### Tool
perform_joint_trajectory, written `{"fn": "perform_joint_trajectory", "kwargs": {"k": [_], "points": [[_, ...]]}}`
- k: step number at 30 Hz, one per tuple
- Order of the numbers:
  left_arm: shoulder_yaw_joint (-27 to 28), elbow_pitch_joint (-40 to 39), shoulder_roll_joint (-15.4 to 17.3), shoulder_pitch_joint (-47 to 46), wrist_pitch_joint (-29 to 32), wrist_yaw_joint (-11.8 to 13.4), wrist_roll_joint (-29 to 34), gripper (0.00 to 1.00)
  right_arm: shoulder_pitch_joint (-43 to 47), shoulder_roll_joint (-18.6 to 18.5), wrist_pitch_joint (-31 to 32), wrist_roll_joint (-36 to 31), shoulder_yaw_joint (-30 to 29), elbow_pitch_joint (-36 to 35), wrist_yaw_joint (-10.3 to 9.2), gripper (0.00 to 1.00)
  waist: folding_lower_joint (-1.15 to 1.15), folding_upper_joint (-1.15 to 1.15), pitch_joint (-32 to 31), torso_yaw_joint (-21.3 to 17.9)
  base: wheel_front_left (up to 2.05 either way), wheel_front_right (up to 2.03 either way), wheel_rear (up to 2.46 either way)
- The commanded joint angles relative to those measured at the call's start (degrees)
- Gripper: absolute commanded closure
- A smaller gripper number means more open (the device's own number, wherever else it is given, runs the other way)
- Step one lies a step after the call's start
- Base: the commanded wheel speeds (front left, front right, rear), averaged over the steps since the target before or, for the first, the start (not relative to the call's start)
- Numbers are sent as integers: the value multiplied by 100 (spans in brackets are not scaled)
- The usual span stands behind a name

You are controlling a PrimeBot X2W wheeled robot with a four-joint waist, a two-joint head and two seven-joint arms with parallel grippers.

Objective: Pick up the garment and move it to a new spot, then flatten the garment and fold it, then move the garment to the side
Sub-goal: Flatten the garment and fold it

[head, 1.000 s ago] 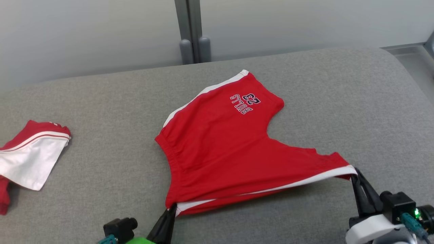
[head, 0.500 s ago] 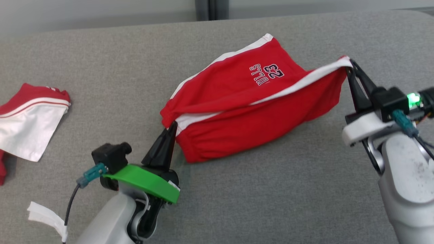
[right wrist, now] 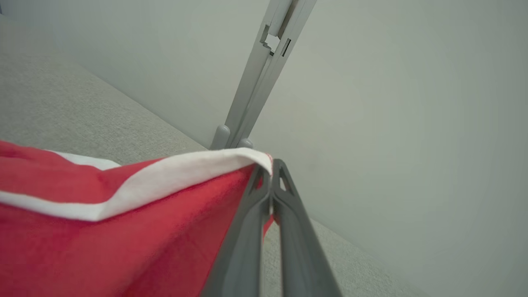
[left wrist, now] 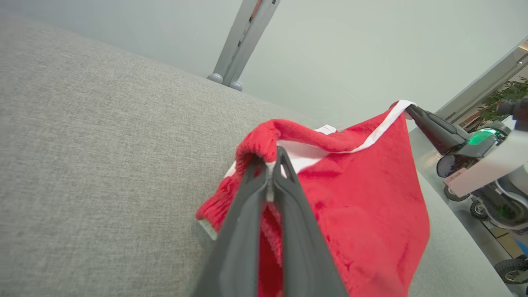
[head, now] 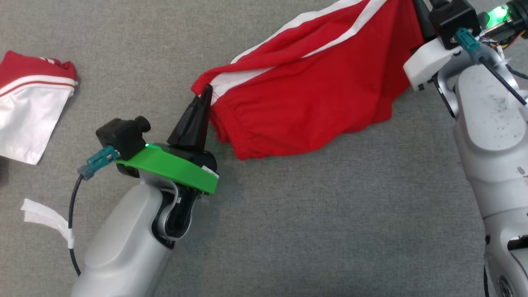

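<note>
Garment (head: 313, 95) hangs over grey surface (head: 288, 231), far right; left gripper (head: 206, 91) pinches its waistband corner, right gripper (right wrist: 271, 166) its white-striped hem corner; that spread gives you a taut edge for folding.

1. The left forearm (head: 123, 247) is cased in smooth pale grey.
2. A bright green bracket (head: 173, 167) is fitted at its wrist, with a black camera block (head: 121, 134) beside it.
3. A teal connector (head: 97, 161) and black cable (head: 73, 214) are plugged into that block; white tape (head: 41, 214) is wrapped round the cable.
4. The left gripper (head: 206, 88) is formed of dark, tapered fingers (head: 193, 121).
5. The right forearm (head: 491, 136) is speckled grey, fitted with a white bracket (head: 425, 66) and green light (head: 496, 12).
</note>
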Motion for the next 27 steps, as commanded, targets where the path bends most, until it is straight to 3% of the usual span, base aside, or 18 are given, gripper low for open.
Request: {"fn": "perform_joint_trajectory", "kwargs": {"k": [1, 8, 9, 10, 11, 12, 20, 27], "points": [[102, 35, -23, -135, -2, 16, 27, 100, -165, 20, -24, -105, -31, 122, -10, 100, 0, 0, 297, 203, 0, 0, 0], [323, 113, -152, -178, -1, 16, 157, 100, -632, 74, -26, -535, -253, 562, -11, 100, 0, 0, 442, 249, 0, 0, 0], [334, 127, -167, -171, -2, 16, 165, 76, -664, 85, -26, -574, -295, 594, -10, 100, 0, 0, 451, 251, 0, 0, 0], [347, 129, -188, -164, -2, 16, 176, 52, -695, 99, -26, -628, -348, 637, -10, 68, 0, 0, 459, 252, 0, 0, 0], [357, 130, -203, -152, -2, 16, 184, 0, -710, 122, -25, -648, -395, 668, -10, 15, 0, 0, 462, 249, 0, 0, 0], [381, 125, -227, -129, -1, 16, 183, 0, -716, 153, -26, -657, -466, 673, -10, 0, 0, 0, 464, 245, 0, 0, 0], [761, 125, -322, 277, -2, 16, 403, 0, -120, 233, -26, -438, -821, 477, -10, 0, 0, 0, 304, 171, 0, 0, 0], [990, 150, -400, 610, -1, 16, 673, 0, 343, 297, -6, -80, -1091, 1145, -10, 0, 0, 0, 152, 139, 0, 0, 0]]}}
